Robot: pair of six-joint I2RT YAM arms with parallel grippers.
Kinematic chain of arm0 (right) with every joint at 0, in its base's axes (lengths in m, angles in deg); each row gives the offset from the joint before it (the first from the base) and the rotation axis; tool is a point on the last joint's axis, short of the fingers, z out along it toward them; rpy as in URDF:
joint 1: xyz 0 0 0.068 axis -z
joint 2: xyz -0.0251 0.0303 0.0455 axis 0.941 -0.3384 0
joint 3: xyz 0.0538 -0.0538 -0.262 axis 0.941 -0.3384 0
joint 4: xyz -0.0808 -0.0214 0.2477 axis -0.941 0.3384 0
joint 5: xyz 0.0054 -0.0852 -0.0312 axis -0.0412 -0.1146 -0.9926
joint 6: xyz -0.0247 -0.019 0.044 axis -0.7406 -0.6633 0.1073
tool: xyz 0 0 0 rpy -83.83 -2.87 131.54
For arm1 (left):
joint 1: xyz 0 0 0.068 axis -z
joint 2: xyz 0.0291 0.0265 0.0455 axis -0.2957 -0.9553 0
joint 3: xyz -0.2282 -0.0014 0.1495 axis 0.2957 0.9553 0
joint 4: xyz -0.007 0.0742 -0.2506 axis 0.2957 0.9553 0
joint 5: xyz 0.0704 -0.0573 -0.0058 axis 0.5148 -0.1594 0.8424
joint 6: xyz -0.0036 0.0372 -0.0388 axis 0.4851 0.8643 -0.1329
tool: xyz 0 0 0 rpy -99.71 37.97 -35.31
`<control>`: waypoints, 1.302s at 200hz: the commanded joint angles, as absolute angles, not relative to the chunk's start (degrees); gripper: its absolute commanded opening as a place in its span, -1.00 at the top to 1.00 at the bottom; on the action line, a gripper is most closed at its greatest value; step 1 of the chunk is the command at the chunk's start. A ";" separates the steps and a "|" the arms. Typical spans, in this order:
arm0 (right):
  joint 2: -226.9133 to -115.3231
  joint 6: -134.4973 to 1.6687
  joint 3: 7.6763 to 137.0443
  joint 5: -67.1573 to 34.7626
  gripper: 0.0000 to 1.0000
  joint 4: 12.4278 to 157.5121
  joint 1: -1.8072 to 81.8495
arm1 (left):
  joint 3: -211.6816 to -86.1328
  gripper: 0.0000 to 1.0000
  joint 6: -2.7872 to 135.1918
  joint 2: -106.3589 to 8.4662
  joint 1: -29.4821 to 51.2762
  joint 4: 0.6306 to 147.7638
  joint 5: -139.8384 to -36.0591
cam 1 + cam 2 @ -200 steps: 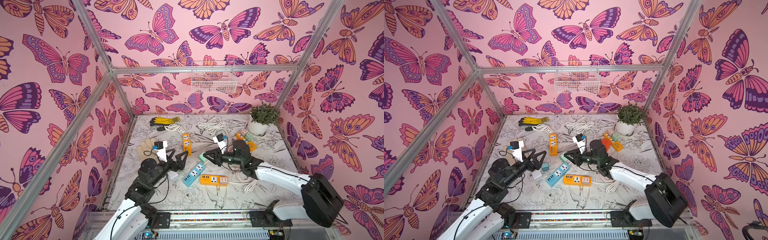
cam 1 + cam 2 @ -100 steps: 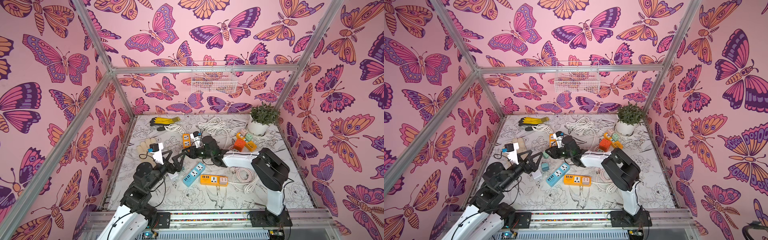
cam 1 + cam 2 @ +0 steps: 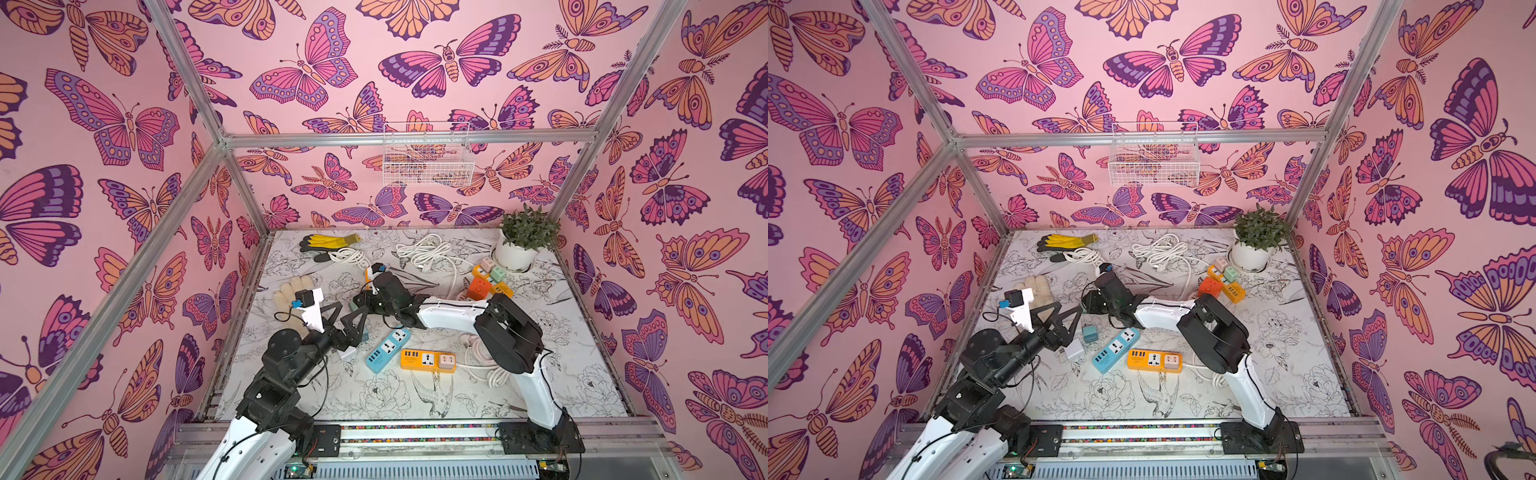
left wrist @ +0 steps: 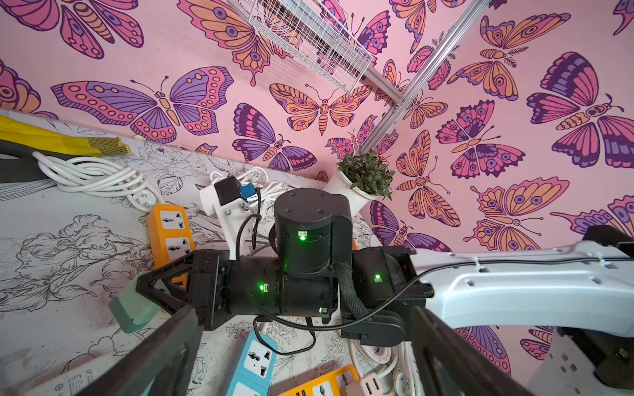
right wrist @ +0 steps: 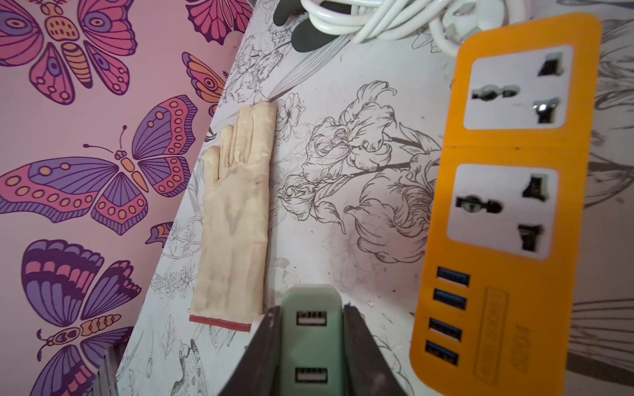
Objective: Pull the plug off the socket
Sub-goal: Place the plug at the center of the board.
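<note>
The right fingers (image 5: 367, 360) are clenched on a pale green plug (image 5: 310, 343) with two USB ports. The plug is just beside an orange strip (image 5: 507, 219) and in none of its sockets, over the bench (image 5: 343, 103) left of middle, with a beige glove (image 5: 236, 212) farther left. A raised label by the strip's four USB ports is unreadable. The left fingers (image 4: 154, 356) stand released, nearer, high above a white charger (image 3: 1074, 351) whose print is too small to read. At the far right a white pot (image 3: 513, 257) holds a green plant (image 3: 530, 226). A wire basket (image 3: 428, 156) hangs on the far wall.
</note>
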State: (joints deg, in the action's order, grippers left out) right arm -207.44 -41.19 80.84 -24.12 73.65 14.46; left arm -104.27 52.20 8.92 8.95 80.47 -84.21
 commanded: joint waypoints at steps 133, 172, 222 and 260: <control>-198.83 -55.05 80.73 -25.74 -0.36 87.91 13.62 | -103.84 -0.94 50.68 7.18 8.65 76.44 -90.96; -178.34 -65.77 62.78 -31.35 -0.37 88.25 13.64 | -103.48 -0.94 50.56 4.48 8.73 69.32 -103.94; -140.17 -76.14 34.32 -37.04 -0.57 87.02 16.06 | -103.48 -0.90 53.95 -3.69 16.37 64.08 -107.79; -120.82 -78.13 23.28 -31.77 -0.86 90.85 23.95 | -104.81 -0.91 69.35 -13.44 28.33 63.71 -102.96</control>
State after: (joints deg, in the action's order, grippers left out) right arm -128.67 -74.02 28.01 -34.20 87.44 20.16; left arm -104.16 57.05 -8.65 22.92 65.93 -104.65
